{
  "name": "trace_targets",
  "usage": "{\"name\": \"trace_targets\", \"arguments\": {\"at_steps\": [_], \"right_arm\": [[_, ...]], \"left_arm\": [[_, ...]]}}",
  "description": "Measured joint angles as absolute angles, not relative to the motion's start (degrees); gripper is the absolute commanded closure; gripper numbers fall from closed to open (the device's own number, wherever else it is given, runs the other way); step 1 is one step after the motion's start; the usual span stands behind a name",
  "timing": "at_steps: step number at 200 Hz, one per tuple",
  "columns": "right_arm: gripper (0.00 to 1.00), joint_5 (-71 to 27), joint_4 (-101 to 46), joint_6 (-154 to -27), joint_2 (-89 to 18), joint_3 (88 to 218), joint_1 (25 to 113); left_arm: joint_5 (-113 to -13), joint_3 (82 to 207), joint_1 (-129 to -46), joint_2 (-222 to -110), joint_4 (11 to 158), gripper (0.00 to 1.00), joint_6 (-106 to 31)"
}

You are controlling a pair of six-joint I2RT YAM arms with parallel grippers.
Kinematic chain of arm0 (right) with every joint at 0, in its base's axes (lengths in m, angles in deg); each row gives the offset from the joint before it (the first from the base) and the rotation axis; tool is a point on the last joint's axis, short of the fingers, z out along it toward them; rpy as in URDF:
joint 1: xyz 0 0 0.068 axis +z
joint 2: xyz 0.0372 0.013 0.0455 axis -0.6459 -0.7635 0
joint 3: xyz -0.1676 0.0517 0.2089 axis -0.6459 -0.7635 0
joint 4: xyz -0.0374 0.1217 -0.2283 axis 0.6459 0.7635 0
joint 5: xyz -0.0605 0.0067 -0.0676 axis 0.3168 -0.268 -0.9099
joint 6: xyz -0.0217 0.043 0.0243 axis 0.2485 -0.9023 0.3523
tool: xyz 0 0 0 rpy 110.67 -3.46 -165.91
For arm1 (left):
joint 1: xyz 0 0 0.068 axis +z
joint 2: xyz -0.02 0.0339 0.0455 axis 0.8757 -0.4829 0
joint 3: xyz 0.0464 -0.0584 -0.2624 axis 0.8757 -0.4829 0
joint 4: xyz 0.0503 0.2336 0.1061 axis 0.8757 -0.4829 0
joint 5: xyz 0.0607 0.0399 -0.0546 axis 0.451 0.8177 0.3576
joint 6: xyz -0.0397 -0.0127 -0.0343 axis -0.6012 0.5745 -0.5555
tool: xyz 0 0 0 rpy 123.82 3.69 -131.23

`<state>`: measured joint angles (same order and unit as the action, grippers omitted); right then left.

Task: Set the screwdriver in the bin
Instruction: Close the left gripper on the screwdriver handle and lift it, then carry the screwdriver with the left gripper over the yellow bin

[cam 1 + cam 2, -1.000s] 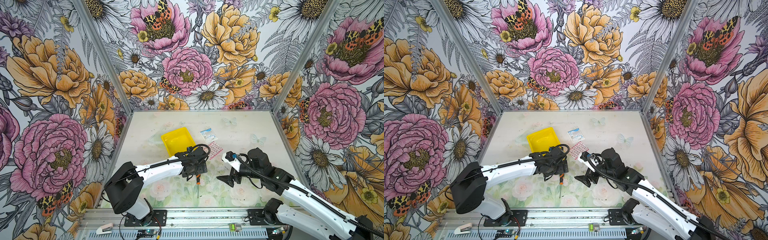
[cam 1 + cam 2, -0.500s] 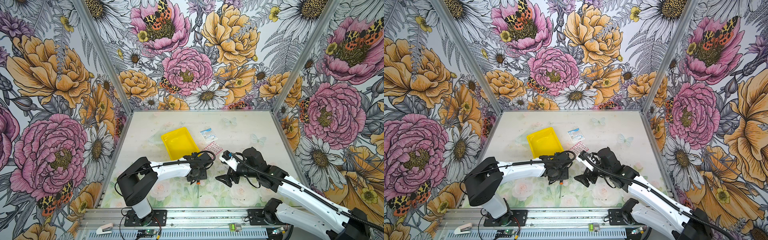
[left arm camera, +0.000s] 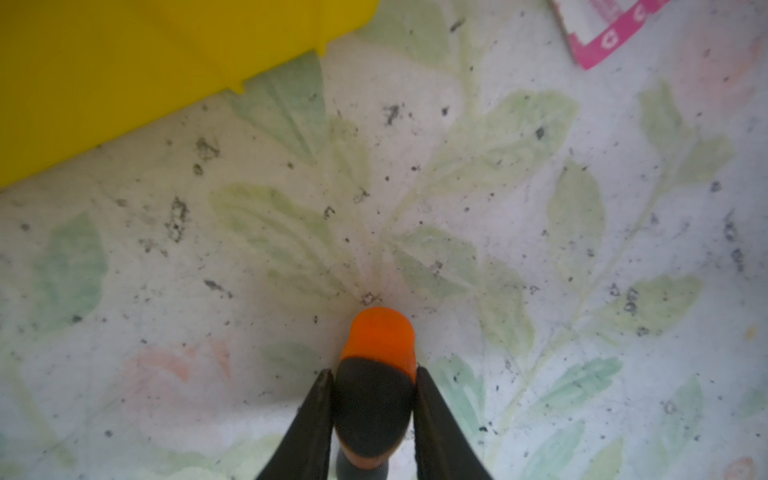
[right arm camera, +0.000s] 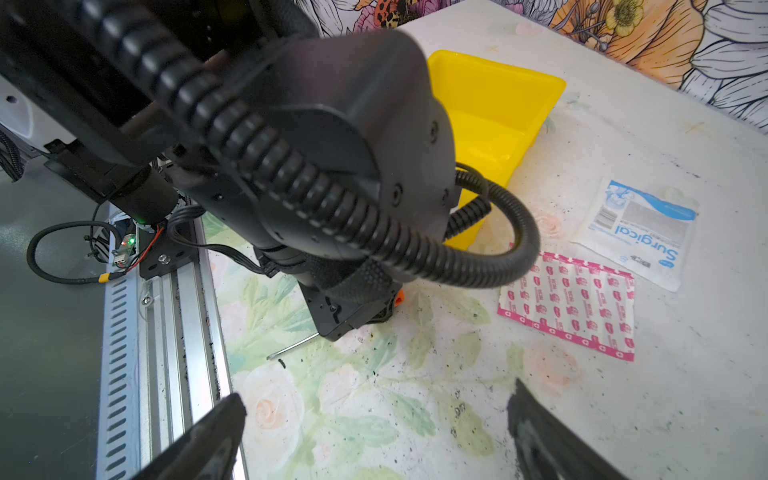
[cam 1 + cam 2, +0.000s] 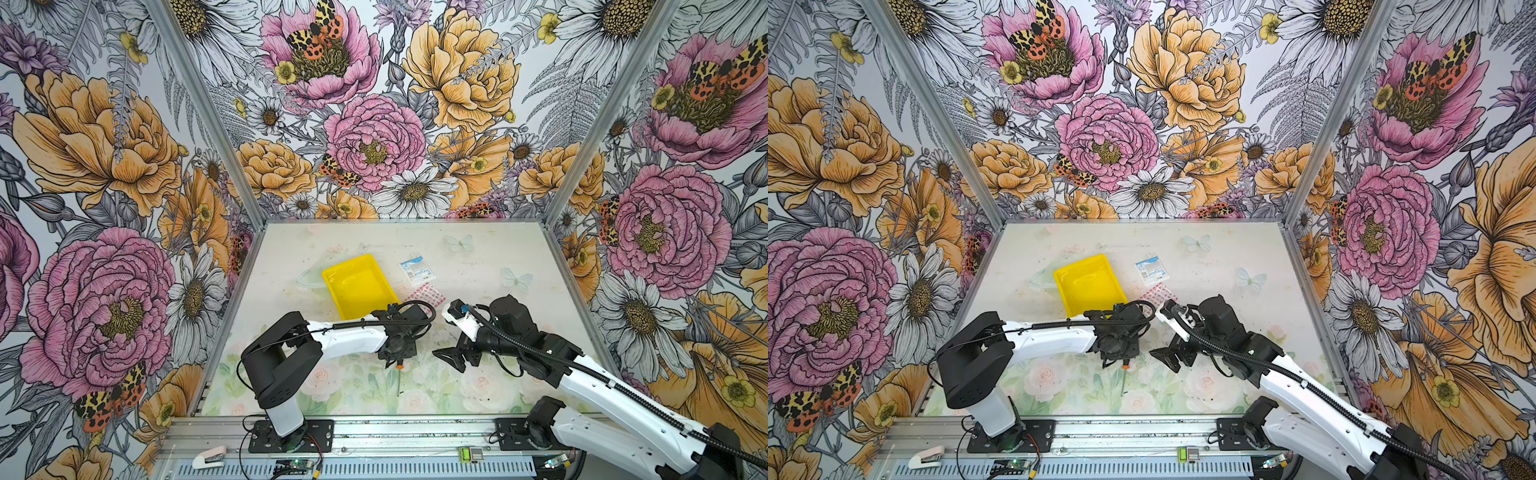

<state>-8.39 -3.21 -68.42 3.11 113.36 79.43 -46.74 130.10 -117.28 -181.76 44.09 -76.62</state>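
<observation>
The screwdriver [image 3: 376,345] lies on the floral table, orange-and-black handle toward the bin, thin shaft [image 5: 399,384] pointing to the front rail. My left gripper [image 3: 374,371] is shut on its handle, one black finger [image 3: 318,415] pressed to each side. In both top views the left gripper [image 5: 397,356] [image 5: 1119,356] covers the handle, and only an orange bit [image 5: 1125,366] and the shaft show. The yellow bin [image 5: 357,286] [image 4: 498,104] stands empty just behind the left wrist. My right gripper [image 5: 455,359] [image 4: 376,401] hovers open to the right, holding nothing.
A red-and-white patterned packet [image 5: 424,293] [image 4: 569,303] lies right of the bin, with a white-and-blue surgical packet [image 5: 417,270] [image 4: 640,232] behind it. The metal rail [image 5: 374,432] runs along the table's front edge. Floral walls enclose three sides.
My left gripper has come down over the screwdriver's handle and shut on it. The right arm has shifted only slightly.
</observation>
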Motion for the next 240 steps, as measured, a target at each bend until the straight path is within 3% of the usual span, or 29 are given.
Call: {"name": "trace_targets", "arguments": {"at_steps": [47, 158, 240], "right_arm": [[0.0, -9.2, -3.2, -68.4, 3.2, 113.4, 79.4], [0.0, -9.9, -3.2, -69.5, 4.6, 113.4, 79.4], [0.01, -12.2, -3.3, -69.6, 1.7, 118.9, 79.4]], "left_arm": [[-45.9, 130.1, -117.7, -181.6, 44.0, 0.9, -77.1], [-41.0, 136.7, -116.7, -173.5, 37.7, 0.92, -73.1], [-40.5, 143.2, -100.8, -165.9, 35.3, 0.92, -65.5]]}}
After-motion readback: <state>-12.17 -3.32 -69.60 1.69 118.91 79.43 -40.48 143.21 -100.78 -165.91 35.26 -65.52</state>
